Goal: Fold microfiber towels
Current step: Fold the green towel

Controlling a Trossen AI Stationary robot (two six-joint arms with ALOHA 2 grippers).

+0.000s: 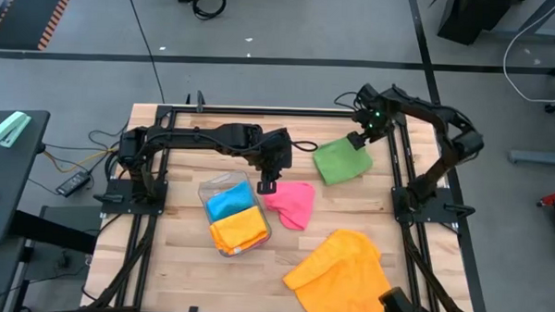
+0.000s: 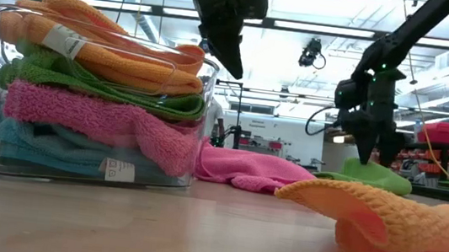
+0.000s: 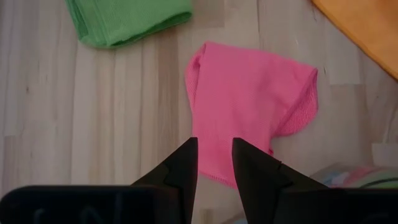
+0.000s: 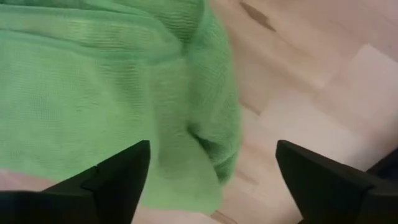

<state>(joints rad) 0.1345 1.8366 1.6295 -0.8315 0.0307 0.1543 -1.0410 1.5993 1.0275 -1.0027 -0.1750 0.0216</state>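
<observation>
A pink towel point(image 1: 292, 203) lies crumpled on the table's middle, also in the left wrist view point(image 3: 249, 106) and the low view point(image 2: 245, 169). A folded green towel point(image 1: 342, 163) lies at the far right, and a large orange towel point(image 1: 343, 269) lies at the near right. My left gripper point(image 1: 267, 185) hangs above the pink towel's left edge with its fingers point(image 3: 214, 155) a little apart and empty; the low view shows it well above the table point(image 2: 232, 59). My right gripper point(image 1: 357, 140) is wide open just over the green towel's far edge point(image 4: 186, 124).
A clear plastic tray point(image 1: 256, 231) at the middle left holds stacked folded towels, orange, green, pink and blue point(image 2: 101, 95). The black frame rails point(image 1: 401, 193) run along the table's sides. Bare wood shows at the near left.
</observation>
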